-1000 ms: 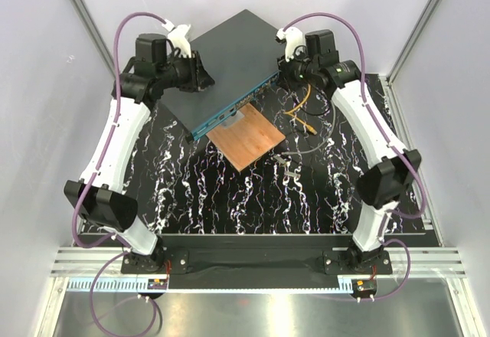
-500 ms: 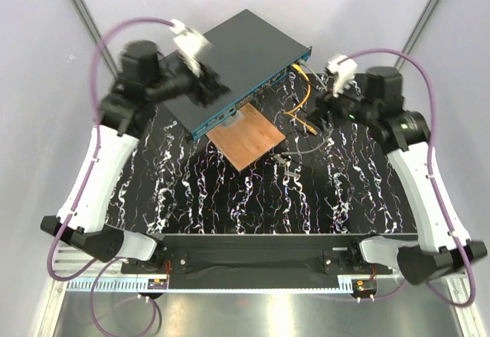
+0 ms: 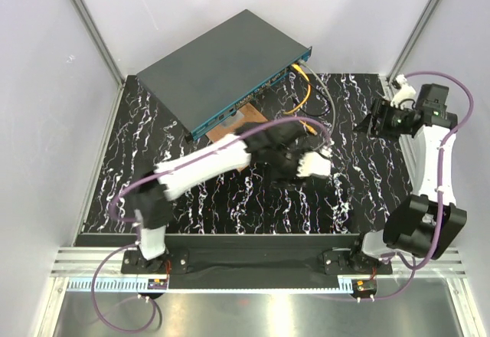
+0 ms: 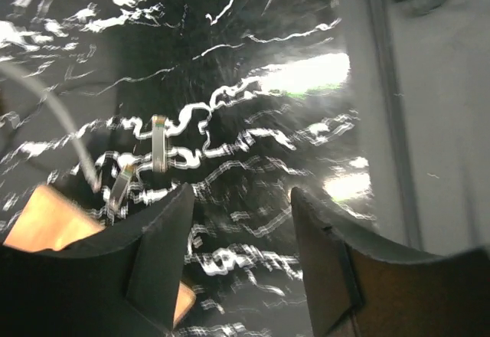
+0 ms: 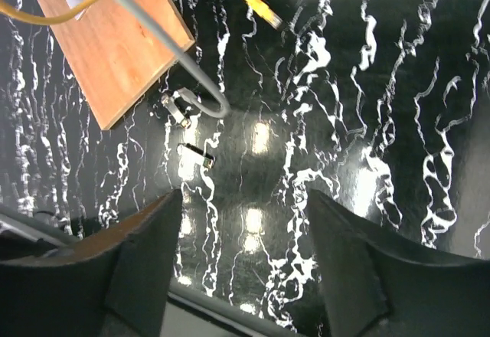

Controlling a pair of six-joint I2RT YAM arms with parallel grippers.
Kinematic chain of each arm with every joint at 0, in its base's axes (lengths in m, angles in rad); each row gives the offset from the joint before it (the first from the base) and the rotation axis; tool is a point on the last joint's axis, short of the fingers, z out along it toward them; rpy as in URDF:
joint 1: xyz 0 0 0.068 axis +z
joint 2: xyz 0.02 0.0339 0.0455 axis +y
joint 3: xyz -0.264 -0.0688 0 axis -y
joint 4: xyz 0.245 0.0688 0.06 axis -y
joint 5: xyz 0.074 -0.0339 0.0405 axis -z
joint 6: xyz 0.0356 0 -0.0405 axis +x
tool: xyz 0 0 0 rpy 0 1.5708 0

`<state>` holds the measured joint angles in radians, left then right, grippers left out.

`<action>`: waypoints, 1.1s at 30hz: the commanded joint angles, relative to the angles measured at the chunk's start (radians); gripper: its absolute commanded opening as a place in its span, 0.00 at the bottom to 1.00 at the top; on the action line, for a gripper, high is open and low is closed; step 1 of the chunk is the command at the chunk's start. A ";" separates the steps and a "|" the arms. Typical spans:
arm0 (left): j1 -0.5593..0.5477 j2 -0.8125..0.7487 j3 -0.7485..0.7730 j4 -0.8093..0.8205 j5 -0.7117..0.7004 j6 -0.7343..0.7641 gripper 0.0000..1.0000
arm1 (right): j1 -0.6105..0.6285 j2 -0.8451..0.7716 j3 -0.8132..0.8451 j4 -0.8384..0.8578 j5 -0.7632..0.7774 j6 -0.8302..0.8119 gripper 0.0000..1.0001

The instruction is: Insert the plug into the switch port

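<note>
black marbled table (image 3: 367, 191) carries a dark box (image 3: 222, 65), wooden board (image 5: 115, 53), yellow cable (image 5: 269, 18) and perhaps small plugs (image 4: 158, 144).

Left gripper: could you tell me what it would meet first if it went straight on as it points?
Probably the bare marbled mat, just right of the two clear plugs; depth is unclear.

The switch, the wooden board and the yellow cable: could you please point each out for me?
switch (image 3: 218, 65), top external view, middle of its dark lid.
wooden board (image 5: 115, 65), right wrist view, bare top face.
yellow cable (image 5: 268, 15), right wrist view, plug at its free end.
</note>
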<state>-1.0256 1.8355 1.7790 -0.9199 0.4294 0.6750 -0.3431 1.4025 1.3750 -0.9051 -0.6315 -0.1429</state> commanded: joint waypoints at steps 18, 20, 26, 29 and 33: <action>0.041 0.545 0.402 -0.021 -0.290 0.163 0.61 | -0.162 0.070 0.127 -0.123 -0.194 -0.135 0.93; 0.045 0.541 0.379 0.002 -0.241 0.170 0.61 | -0.162 0.069 0.124 -0.121 -0.194 -0.136 0.93; 0.051 0.551 0.344 0.082 -0.155 0.155 0.60 | -0.162 0.069 0.127 -0.129 -0.192 -0.138 0.92; 0.058 0.570 0.346 0.105 -0.132 0.143 0.60 | -0.163 0.061 0.119 -0.126 -0.188 -0.139 0.92; 0.062 0.585 0.335 0.105 -0.109 0.138 0.57 | -0.163 0.049 0.122 -0.127 -0.175 -0.142 0.91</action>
<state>-0.9707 2.4104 2.1223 -0.8558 0.2543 0.8143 -0.5022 1.4788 1.4845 -1.0241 -0.8032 -0.2684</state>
